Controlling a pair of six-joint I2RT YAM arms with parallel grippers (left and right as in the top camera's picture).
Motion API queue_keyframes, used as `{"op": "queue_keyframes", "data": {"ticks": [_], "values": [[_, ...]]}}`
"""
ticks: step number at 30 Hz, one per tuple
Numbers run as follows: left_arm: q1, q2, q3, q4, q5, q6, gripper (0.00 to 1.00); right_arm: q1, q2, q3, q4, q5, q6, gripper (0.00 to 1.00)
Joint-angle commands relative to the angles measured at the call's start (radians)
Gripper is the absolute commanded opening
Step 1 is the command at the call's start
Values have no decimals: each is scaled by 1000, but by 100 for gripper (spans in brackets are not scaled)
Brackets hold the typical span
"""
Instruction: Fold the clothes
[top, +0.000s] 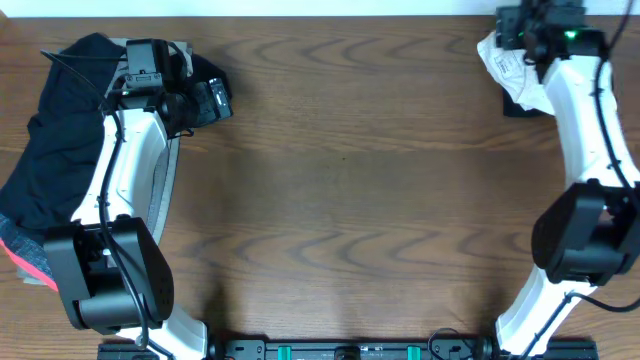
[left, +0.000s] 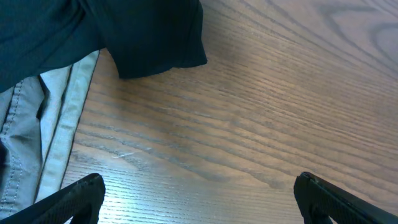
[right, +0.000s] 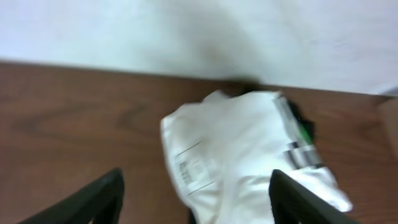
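Left fingers (left: 68, 202) spread wide over the counter (top: 350, 180) beside dark clothes (top: 45, 150) far left, right fingers (right: 93, 202) spread above the crumpled white shirt (right: 236, 143) far right.

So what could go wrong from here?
The white T-shirt lies bunched at the far edge of the table; the right gripper, open over it, could nudge it off. The left gripper hangs open over bare wood beside the dark garment, so closing here would likely catch nothing.
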Motion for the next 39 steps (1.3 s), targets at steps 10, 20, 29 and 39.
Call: {"op": "queue_keyframes", "data": {"ticks": [10,20,29,39], "values": [[4,15,-4,-4,-10,24,98,-225,222,-8,101,-148,133,8],[4,15,-4,-18,-10,24,98,-351,328,-10,80,-146,311,1],[4,15,-4,-21,-9,24,98,-399,440,-10,35,-154,311,1],[4,15,-4,-25,-9,24,98,-403,310,-6,44,-232,293,15]]}}
